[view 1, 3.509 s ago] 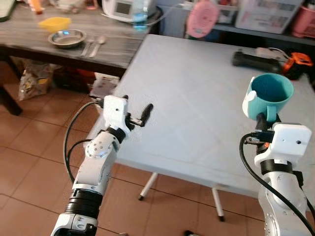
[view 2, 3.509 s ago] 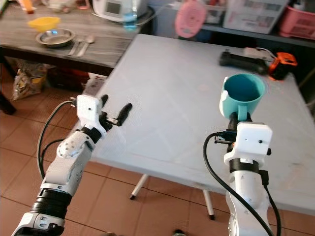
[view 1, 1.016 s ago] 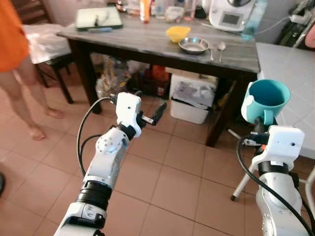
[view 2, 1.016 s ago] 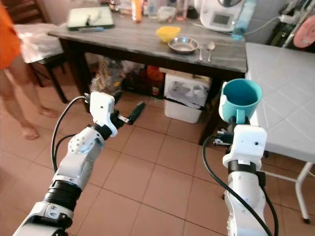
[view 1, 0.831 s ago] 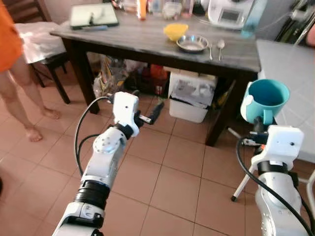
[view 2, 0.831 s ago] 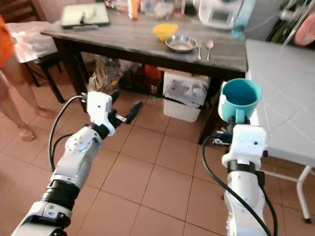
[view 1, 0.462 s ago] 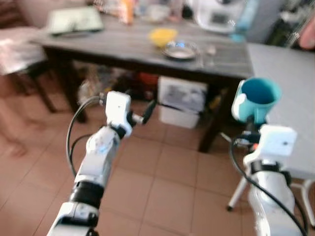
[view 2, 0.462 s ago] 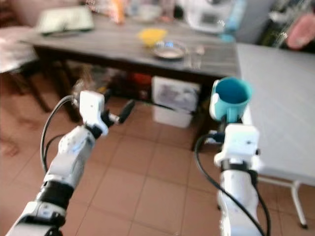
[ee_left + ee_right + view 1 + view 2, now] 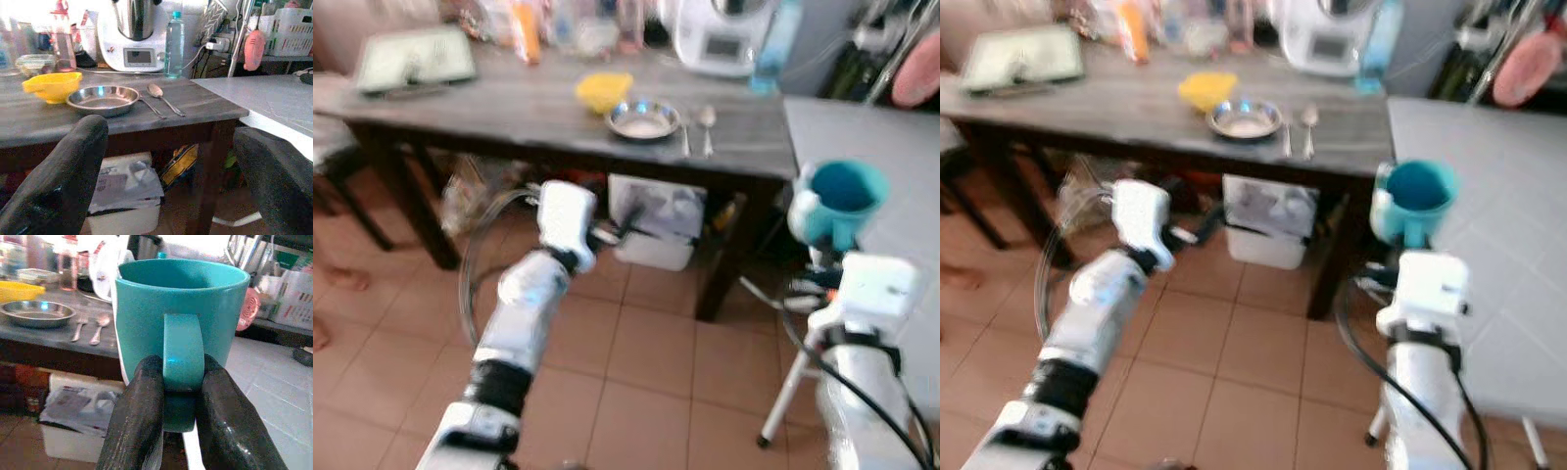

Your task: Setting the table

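Observation:
A teal mug (image 9: 838, 201) stands upright above my right gripper (image 9: 178, 367), whose two black fingers (image 9: 139, 421) are shut on its handle. The mug hangs by the corner of the white table (image 9: 891, 147). On the dark wooden table (image 9: 509, 103) ahead lie a yellow bowl (image 9: 603, 91), a steel plate (image 9: 644, 119), a fork (image 9: 684, 137) and a spoon (image 9: 707, 119). My left gripper (image 9: 622, 227) is held out low before that table, open and holding nothing. In the left wrist view the plate (image 9: 102, 98) and spoon (image 9: 161, 95) show between its fingers (image 9: 63, 181).
A white appliance (image 9: 134, 39), a water bottle (image 9: 174, 45) and jars stand along the back of the dark table. A white box (image 9: 656, 220) sits on the tiled floor under it. A person's foot (image 9: 335, 279) is at the far left.
The camera has swung and come nearer the dark table, so the plate and bowl sit more central. The mug stays held in my right gripper. The left gripper stays open.

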